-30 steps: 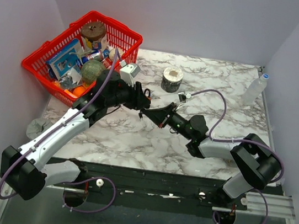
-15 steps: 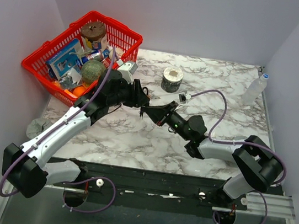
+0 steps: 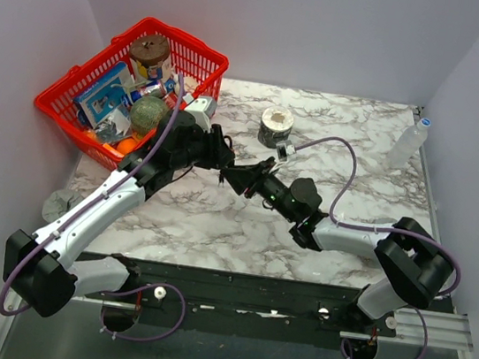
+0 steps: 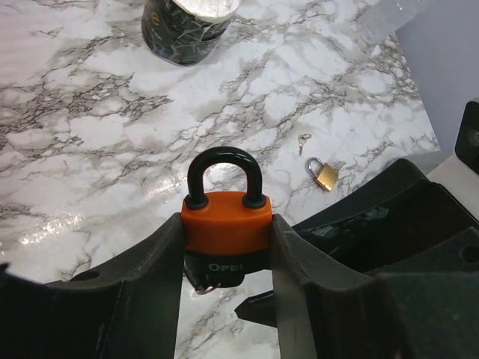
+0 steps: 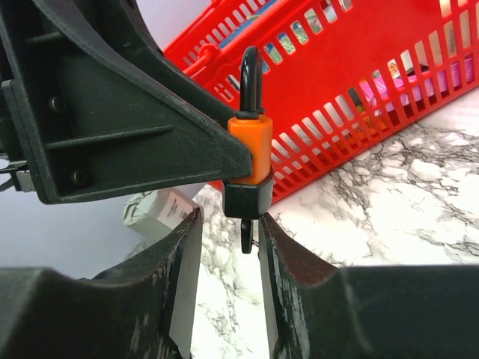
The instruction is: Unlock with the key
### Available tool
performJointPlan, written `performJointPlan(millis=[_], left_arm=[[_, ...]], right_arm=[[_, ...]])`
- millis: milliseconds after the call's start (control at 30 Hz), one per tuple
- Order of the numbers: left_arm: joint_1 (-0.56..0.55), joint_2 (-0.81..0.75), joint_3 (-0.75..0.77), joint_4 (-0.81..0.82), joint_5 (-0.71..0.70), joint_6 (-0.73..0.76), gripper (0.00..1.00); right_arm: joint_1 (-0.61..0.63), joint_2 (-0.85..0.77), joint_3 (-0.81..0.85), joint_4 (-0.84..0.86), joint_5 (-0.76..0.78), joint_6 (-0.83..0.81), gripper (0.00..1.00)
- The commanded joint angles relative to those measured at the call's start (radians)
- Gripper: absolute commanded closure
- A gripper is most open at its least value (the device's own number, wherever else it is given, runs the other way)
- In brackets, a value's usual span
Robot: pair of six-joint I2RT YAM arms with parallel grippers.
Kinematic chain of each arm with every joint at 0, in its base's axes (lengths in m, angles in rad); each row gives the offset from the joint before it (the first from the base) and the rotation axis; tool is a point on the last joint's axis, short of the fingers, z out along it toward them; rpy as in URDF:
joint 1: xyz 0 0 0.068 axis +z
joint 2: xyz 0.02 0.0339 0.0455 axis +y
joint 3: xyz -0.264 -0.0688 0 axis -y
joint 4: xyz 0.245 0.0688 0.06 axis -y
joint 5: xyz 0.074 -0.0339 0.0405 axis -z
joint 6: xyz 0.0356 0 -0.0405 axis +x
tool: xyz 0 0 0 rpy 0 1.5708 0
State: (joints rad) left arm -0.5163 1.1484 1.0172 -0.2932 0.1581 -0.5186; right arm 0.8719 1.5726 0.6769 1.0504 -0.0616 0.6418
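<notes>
Pinched in the left gripper (image 4: 227,221), low in the middle of the left wrist frame: an orange padlock (image 4: 224,238) with a black shackle and black base. Upright, squeezed by its two sides between both fingers, shackle toward the top of the frame, above the marble table (image 4: 90,134).

Hanging from the underside of that padlock, dead centre of the right wrist frame: the key (image 5: 247,235), black head downward, blade out of sight in the lock body.

On either side of the key head: the right gripper (image 5: 230,218), spread, a thin gap between each finger and the key, gripping nothing.

From overhead, both tools tip to tip just left of centre, below and left of a roll of tape (image 3: 275,127). Upper left of that frame: a red basket (image 3: 53,109) packed with odds and ends. Far right: a clear bottle (image 3: 408,142) near the wall.

Right of centre in the left wrist frame, lying on the marble: a small brass padlock (image 4: 324,173), with a small loose key (image 4: 303,140) near it, not touching.
</notes>
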Motion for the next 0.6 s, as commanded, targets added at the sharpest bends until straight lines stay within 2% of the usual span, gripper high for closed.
performJointPlan(millis=[0,333,567], left_arm=[[-0.021,0.008,0.012,-0.093,0.061,-0.001,1.0],[-0.019,0.001,0.021,-0.113,0.032,0.014,1.0],[-0.021,0.002,0.024,-0.118,0.015,0.022,1.0]], right_arm=[[0.007,0.01,0.087,0.002,0.117,-0.068,0.54],[0.012,0.02,0.081,-0.075,0.221,-0.06,0.52],[0.013,0.036,0.082,-0.056,0.183,-0.065,0.52]])
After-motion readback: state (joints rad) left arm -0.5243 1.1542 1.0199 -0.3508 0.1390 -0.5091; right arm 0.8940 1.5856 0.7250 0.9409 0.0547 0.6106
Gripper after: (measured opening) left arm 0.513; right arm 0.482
